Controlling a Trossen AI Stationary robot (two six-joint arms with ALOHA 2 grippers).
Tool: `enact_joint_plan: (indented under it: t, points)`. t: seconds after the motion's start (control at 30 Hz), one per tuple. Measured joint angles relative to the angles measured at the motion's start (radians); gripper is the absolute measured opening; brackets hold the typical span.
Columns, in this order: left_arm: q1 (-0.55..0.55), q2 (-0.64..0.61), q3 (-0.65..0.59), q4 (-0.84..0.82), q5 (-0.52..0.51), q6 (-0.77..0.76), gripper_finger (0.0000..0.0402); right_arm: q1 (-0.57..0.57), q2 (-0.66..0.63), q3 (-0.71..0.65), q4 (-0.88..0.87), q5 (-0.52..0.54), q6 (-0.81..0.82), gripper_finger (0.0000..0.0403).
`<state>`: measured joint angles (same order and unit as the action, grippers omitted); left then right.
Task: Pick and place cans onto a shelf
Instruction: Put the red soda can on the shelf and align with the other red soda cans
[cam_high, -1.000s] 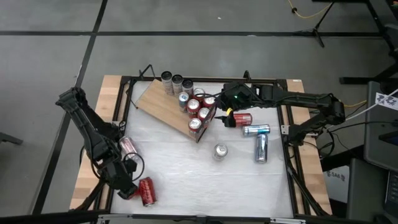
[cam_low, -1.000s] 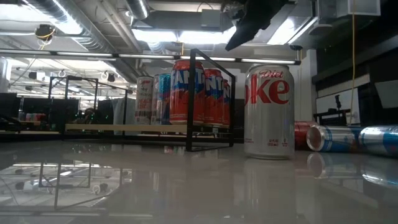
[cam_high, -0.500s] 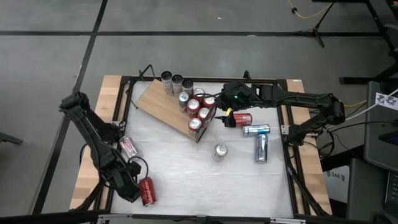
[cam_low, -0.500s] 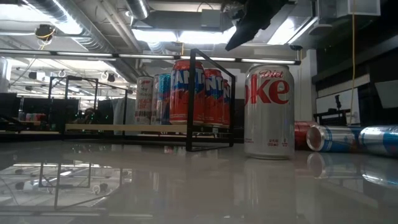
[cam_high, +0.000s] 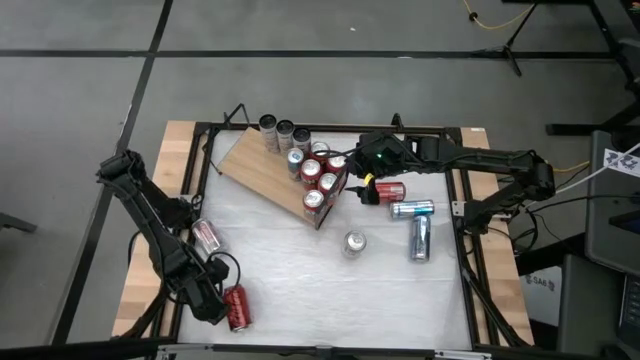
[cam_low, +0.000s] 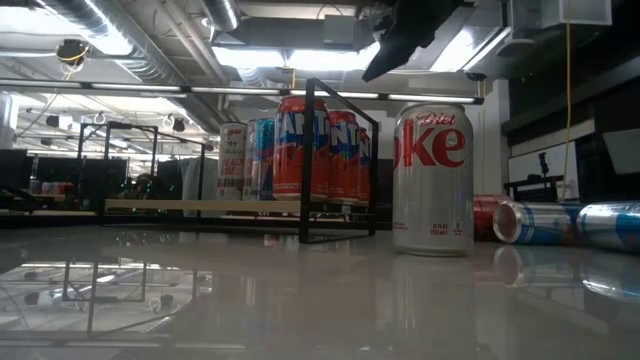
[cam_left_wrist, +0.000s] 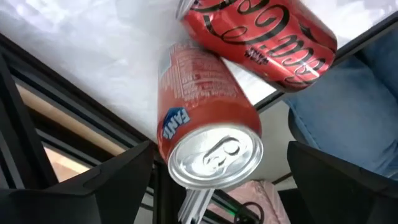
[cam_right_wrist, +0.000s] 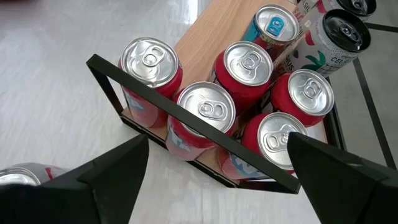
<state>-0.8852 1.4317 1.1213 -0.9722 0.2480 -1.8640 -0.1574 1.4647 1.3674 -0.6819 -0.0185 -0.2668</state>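
While the left gripper (cam_high: 212, 303) stands wide open around a standing red can (cam_left_wrist: 208, 130) at the table's near-left corner, pickup is in hand

Next: close, lift, carry to the shelf (cam_high: 262, 168); table frame close beside, room tight. Right gripper (cam_high: 352, 187) waits open, empty, over shelved cans (cam_right_wrist: 242, 102)
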Motion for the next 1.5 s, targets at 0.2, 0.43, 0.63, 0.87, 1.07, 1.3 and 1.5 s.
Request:
enact_joint_plan:
  t: [0.2,0.43,0.63,0.87,1.07,1.3,1.5]
  points:
    - [-0.014,0.03,0.0,0.0,0.015,0.016,0.0361,0.0,0.0,0.0,0.0,0.0,0.0,0.0372]
    - [-0.037,0.071,0.0,0.0,0.015,0.016,0.0361,0.0,0.0,0.0,0.0,0.0,0.0,0.0372]
    - [-0.04,0.074,0.0,0.001,-0.059,0.016,0.0361,0.0,0.0,0.0,0.0,0.0,0.0,0.0372]
    - [-0.04,0.074,0.0,0.001,-0.079,0.016,0.0361,0.0,0.0,0.0,0.0,0.0,0.0,0.0372]
    - [-0.041,0.074,0.0,0.001,-0.047,0.016,0.0361,0.0,0.0,0.0,0.0,0.0,0.0,0.0372]
    - [-0.07,0.074,0.0,0.002,-0.053,0.016,0.0361,0.0,0.0,0.0,0.0,0.0,0.0,0.0372]
    - [-0.094,0.074,0.0,0.012,-0.092,0.017,0.0361,0.0,0.0,0.0,0.0,0.0,0.0,0.0372]
